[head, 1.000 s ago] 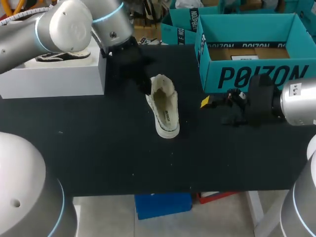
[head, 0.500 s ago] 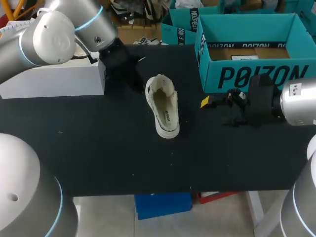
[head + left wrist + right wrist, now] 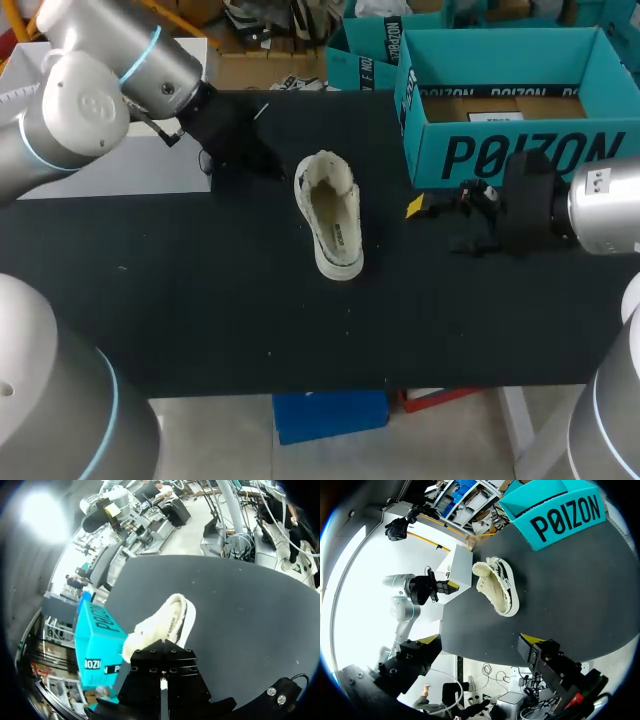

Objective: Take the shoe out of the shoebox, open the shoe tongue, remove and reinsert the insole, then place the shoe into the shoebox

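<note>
Shoe [image 3: 331,214]: cream, lying on the black table [image 3: 200,310] with its opening up, outside the shoebox [image 3: 510,150] and touched by neither arm. Shoebox: teal, open, at the table's far right corner. Left gripper [image 3: 265,163]: just beside the shoe's heel end, apart from it; it is clenched. Right gripper [image 3: 480,640]: released, fingers spread wide, nothing between them, near the shoebox's front wall.

White block [image 3: 140,172] — black table [image 3: 200,300]
</note>
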Tool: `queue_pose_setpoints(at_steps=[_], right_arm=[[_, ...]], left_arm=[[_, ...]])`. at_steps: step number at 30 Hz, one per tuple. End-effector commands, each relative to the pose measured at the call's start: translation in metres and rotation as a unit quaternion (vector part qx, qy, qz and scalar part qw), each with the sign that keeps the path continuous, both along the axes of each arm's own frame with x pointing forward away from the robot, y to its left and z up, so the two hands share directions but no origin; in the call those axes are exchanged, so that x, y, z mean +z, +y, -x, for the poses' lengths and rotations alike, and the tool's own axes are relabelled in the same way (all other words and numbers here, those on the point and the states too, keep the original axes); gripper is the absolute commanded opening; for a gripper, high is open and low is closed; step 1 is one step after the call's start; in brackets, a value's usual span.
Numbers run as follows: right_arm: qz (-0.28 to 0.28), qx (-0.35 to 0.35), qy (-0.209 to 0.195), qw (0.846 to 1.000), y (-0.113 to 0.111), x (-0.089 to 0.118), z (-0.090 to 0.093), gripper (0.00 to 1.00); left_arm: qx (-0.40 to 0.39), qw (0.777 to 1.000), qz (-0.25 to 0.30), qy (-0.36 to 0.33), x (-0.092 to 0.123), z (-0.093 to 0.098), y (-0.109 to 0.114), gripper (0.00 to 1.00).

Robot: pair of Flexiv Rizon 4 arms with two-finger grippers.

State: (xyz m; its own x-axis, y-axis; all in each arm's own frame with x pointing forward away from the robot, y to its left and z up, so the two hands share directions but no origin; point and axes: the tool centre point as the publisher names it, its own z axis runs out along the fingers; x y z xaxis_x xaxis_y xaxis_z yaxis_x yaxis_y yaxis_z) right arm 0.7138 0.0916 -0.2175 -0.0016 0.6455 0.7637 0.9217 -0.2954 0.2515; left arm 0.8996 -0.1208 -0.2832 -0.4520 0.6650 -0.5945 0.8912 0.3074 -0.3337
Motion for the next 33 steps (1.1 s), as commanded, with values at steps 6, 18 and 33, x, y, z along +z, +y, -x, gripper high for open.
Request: queue_pose_setpoints(at_steps=[6, 18, 33], right_arm=[[0.000, -0.001, 0.000, 1.000, 0.001, 0.000, 0.000, 1.00], [0.000, -0.001, 0.000, 1.000, 0.001, 0.000, 0.000, 1.00], [0.000, -0.001, 0.000, 1.000, 0.001, 0.000, 0.000, 1.00]], left_arm=[[0.042, 0.999, 0.028, -0.017, -0.009, -0.016, 0.008, 0.00], [0.058, 0.998, 0.023, -0.026, -0.016, -0.055, -0.004, 0.00], [0.046, 0.999, 0.019, -0.022, -0.038, -0.095, -0.039, 0.00]])
